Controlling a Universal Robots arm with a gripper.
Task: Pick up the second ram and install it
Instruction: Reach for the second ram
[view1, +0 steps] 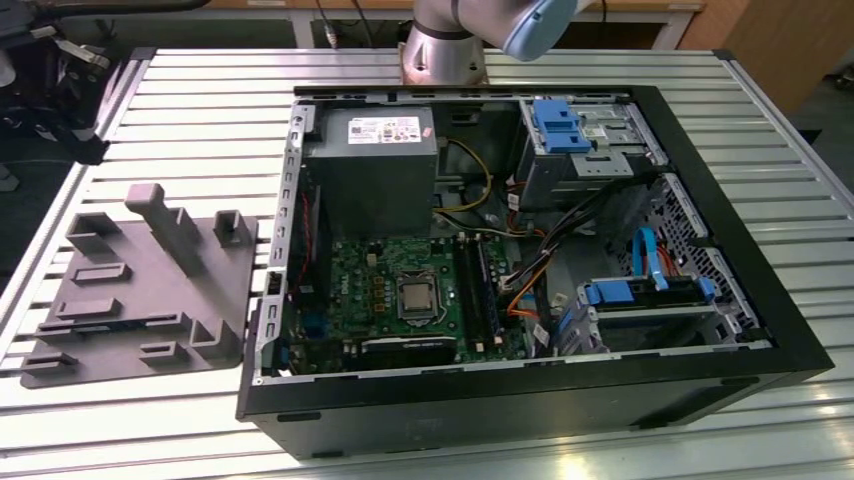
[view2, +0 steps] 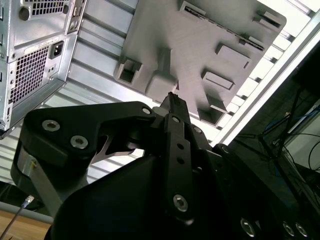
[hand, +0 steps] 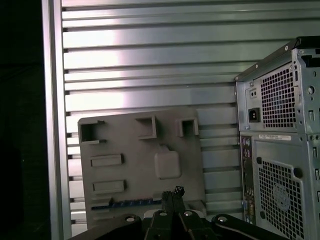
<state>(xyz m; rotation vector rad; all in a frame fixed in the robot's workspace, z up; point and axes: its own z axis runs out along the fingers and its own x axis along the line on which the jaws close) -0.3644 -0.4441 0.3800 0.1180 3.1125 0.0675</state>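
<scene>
Exterior view: the grey tray (view1: 127, 290) lies flat just beside the open computer case (view1: 534, 400), so I'd guess parts are staged close to where they go.

Second wrist view: the gripper (view2: 172, 97) hangs over the tray, fingers pinched together with nothing in them. The second ram (view2: 225, 27) sits in the tray a little in from one rim, between raised blocks, with its long axis running along that rim.

First wrist view: the same stick (hand: 132, 202) is close to the fingertips, probably slotted there for an easy pinch.

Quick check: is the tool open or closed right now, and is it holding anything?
Tool: closed, holding nothing, above the grey tray.
</scene>
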